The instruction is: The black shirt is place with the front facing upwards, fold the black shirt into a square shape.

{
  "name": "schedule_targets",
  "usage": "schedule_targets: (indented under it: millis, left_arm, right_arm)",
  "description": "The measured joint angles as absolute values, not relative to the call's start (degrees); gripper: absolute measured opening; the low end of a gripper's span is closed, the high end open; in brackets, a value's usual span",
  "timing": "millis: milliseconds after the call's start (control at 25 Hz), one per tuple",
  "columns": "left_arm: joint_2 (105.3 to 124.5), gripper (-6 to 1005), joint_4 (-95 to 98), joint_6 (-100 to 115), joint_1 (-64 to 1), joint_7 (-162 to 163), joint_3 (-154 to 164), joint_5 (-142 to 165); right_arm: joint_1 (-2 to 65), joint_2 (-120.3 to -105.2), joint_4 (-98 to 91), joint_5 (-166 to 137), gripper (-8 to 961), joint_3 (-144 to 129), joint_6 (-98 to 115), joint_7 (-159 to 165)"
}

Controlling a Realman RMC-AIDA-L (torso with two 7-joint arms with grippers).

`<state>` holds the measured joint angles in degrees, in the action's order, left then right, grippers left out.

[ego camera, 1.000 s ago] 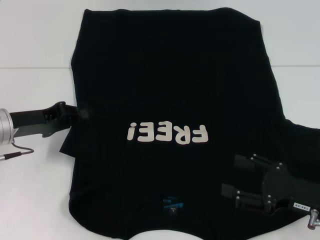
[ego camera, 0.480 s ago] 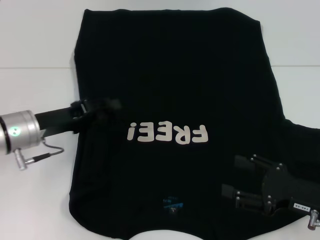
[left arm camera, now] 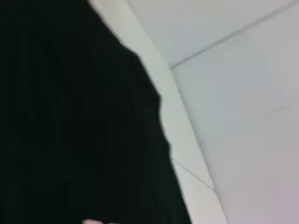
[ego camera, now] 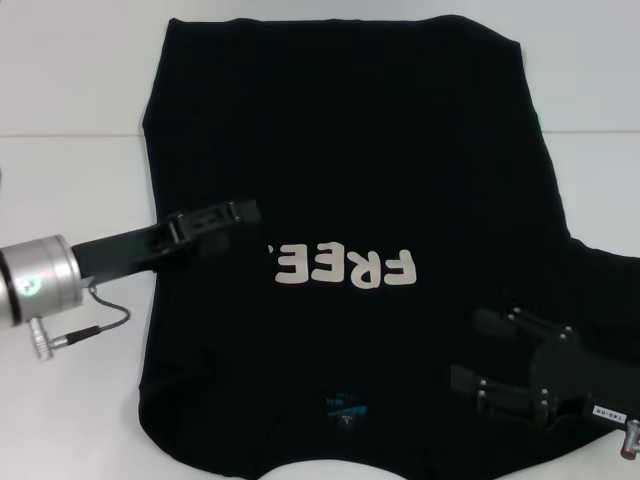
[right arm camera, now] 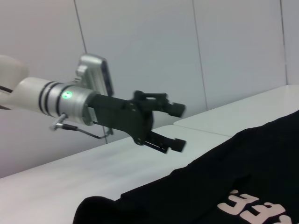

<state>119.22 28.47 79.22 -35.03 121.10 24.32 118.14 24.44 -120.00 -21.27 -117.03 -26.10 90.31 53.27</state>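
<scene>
The black shirt [ego camera: 340,140] lies spread on the white table [ego camera: 70,190], front up, with its cream lettering [ego camera: 345,267] upside down to me and its blue neck label [ego camera: 345,408] near me. My left gripper [ego camera: 245,213] reaches in from the left over the shirt and a fold of the shirt covers the end of the lettering. Seen from the right wrist view, the left gripper [right arm camera: 176,127] hangs above the shirt [right arm camera: 224,186], open and holding nothing. My right gripper [ego camera: 466,350] is open over the shirt's near right part. The left wrist view shows only the shirt's edge [left arm camera: 70,116] on the table [left arm camera: 243,116].
The shirt's right sleeve [ego camera: 600,270] spreads toward the right edge of the head view. White table surface shows to the left of the shirt and beyond it. A pale wall [right arm camera: 187,51] stands behind the table.
My left gripper has moved right from the shirt's left edge to just left of the lettering. The sleeve flap that stuck out at the left edge no longer shows. The right gripper has barely moved.
</scene>
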Motion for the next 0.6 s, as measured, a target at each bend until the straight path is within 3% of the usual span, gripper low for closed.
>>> schedule_targets:
  millis: [200, 480, 600]
  left_arm:
    - [119.77, 942, 33.99, 89.91, -31.44, 102.65, 22.97, 117.01]
    - [122.45, 941, 38.96, 95.67, -24.55, 76.72, 24.12, 118.44]
    - [123.0, 941, 39.09, 96.72, -23.03, 70.71, 24.2, 120.04]
  right_arm:
    - [23.4, -119.68, -21.94, -117.0, 884, -22.44, 90.11, 56.05]
    - [21.33, -119.35, -33.67, -117.35, 885, -18.03, 89.86, 72.96]
    - [20.91, -118.26, -42.6, -119.76, 884, -18.35, 90.24, 87.56]
